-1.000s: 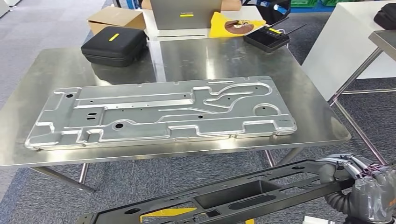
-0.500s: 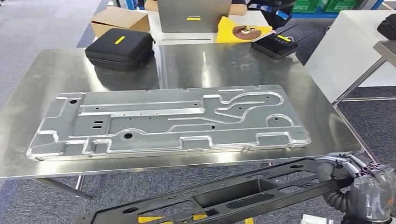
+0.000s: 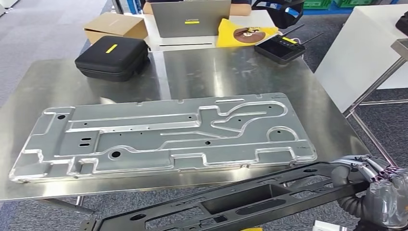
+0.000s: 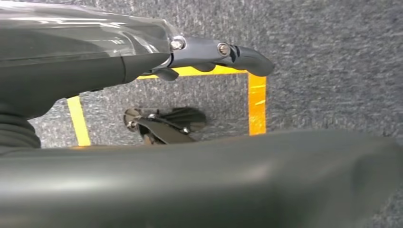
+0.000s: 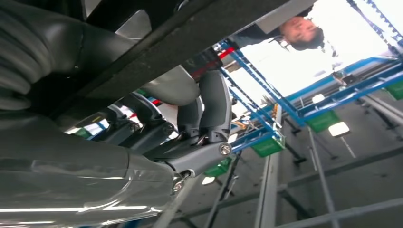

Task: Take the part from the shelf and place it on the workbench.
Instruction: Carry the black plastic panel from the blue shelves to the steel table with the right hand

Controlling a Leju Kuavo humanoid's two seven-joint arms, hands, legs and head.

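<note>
In the head view we carry the black frame (image 3: 250,202) low in front of the steel workbench (image 3: 308,110), not yet over it; our right hand (image 3: 375,192) grips its right end, fingers curled over the top rail. A large silver panel (image 3: 159,137) already covers most of the bench, with a black case (image 3: 111,57) behind it — so we judge free room to be short; set down carelessly, the frame could strike the bench edge, land on the panel or overhang and tip.

In the left wrist view our left hand (image 4: 142,71) lies along a broad dark surface above carpet with yellow tape (image 4: 256,102); whether it grips we cannot tell.

In the right wrist view the fingers (image 5: 209,109) curl over the frame's top rail — thumb opposite, palm turned up.
</note>
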